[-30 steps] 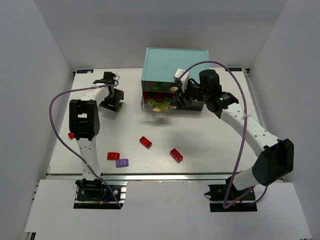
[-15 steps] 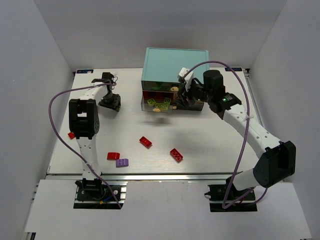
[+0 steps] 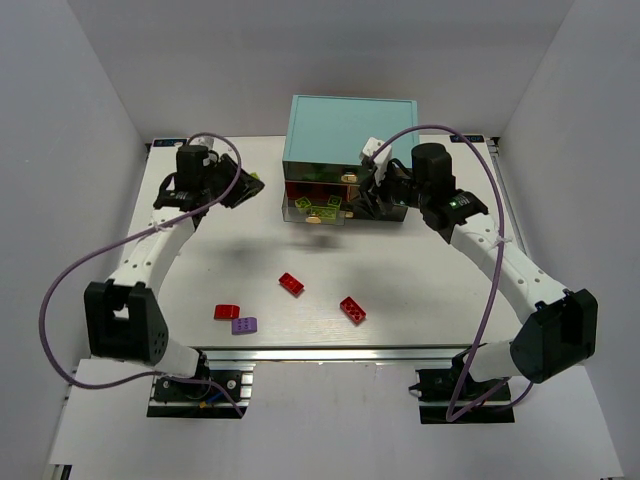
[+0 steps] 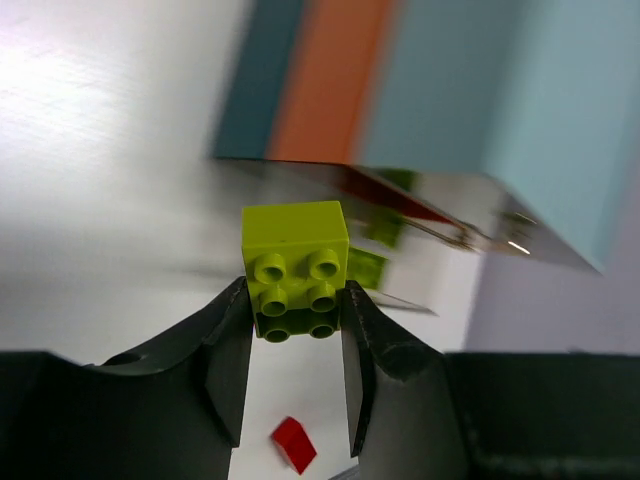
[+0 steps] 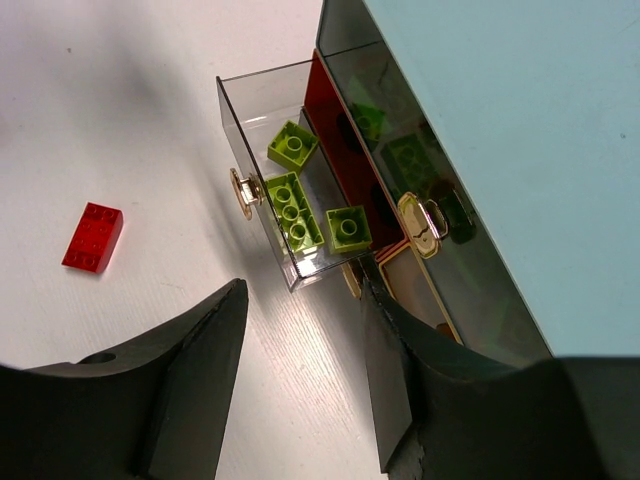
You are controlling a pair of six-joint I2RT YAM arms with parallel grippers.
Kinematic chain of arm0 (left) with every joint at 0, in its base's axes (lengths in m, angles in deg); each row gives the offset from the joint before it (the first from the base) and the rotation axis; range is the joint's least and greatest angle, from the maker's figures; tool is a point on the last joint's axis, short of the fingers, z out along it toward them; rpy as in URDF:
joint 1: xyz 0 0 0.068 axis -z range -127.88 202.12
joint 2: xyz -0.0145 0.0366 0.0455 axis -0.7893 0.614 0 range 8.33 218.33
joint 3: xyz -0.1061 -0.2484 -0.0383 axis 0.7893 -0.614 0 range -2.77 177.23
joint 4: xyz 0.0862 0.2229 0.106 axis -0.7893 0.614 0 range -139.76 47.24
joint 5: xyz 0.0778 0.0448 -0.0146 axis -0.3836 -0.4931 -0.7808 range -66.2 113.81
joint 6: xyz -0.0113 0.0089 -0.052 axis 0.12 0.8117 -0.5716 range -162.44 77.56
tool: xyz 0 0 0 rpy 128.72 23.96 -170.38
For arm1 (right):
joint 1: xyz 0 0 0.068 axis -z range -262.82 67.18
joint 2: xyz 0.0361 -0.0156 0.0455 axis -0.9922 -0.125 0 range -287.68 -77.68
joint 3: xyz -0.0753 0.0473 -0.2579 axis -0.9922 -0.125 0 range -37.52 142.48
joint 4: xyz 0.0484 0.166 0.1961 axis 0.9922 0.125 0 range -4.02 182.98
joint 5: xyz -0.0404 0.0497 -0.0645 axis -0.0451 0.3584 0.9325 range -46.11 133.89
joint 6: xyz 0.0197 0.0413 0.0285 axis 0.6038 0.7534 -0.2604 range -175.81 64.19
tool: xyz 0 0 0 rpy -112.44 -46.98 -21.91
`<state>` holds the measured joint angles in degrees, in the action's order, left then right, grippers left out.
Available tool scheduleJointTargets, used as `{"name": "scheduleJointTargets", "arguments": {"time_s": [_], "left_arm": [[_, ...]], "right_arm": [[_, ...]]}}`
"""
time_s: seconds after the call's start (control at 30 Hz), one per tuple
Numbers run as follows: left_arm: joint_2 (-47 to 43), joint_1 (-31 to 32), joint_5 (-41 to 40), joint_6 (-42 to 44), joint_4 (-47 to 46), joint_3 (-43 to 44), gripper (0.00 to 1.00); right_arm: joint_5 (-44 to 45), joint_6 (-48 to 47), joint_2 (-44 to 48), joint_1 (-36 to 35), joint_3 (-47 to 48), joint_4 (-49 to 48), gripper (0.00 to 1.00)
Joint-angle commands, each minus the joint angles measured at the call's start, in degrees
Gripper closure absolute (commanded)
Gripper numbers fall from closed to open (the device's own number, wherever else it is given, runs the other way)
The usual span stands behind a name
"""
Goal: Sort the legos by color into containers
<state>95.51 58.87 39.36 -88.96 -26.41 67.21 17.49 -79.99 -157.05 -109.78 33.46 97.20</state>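
Pinched in the left gripper [image 4: 295, 305]: one yellow-green brick [image 4: 295, 260], up in the air beside the cabinet [image 3: 350, 125]. Hard, light, a bit slippery. Best held by its flat sides, not the bumps. Right gripper [image 5: 300, 300] half open, empty, above the open drawer [image 5: 252, 125].

Bright, even light; soft shadows; cabinet [image 4: 540, 110] blurred in left wrist view.
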Motion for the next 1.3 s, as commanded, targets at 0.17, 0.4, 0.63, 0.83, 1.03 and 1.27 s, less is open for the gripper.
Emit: {"name": "scheduleJointTargets", "arguments": {"time_s": [0.17,0.4,0.63,0.83,1.03,1.27], "left_arm": [[-3.5,4.6,15.1,1.3,-13.6,-1.7,1.00],[0.0,8.5,12.6,0.3,-13.5,0.1,1.00],[6.0,12.1,6.5,-0.1,-12.1,5.3,0.78],[9.9,13.1,5.0,0.6,-9.0,9.4,0.35],[9.1,13.1,4.9,0.9,-8.9,11.0,0.29],[1.3,12.6,2.0,2.4,-8.4,10.9,0.74]], "right_arm": [[-1.7,1.1,0.2,0.2,0.7,-3.0,0.46],[-1.0,0.5,1.1,0.3,0.4,-3.4,0.45],[-1.2,0.5,2.1,0.3,-0.9,-3.5,0.45],[-2.0,-1.6,2.2,0.2,-1.2,-2.1,0.34],[-10.9,-9.0,0.2,0.2,-0.8,1.0,0.28],[-21.5,-36.3,-8.1,-2.1,4.9,16.3,0.93]]}}
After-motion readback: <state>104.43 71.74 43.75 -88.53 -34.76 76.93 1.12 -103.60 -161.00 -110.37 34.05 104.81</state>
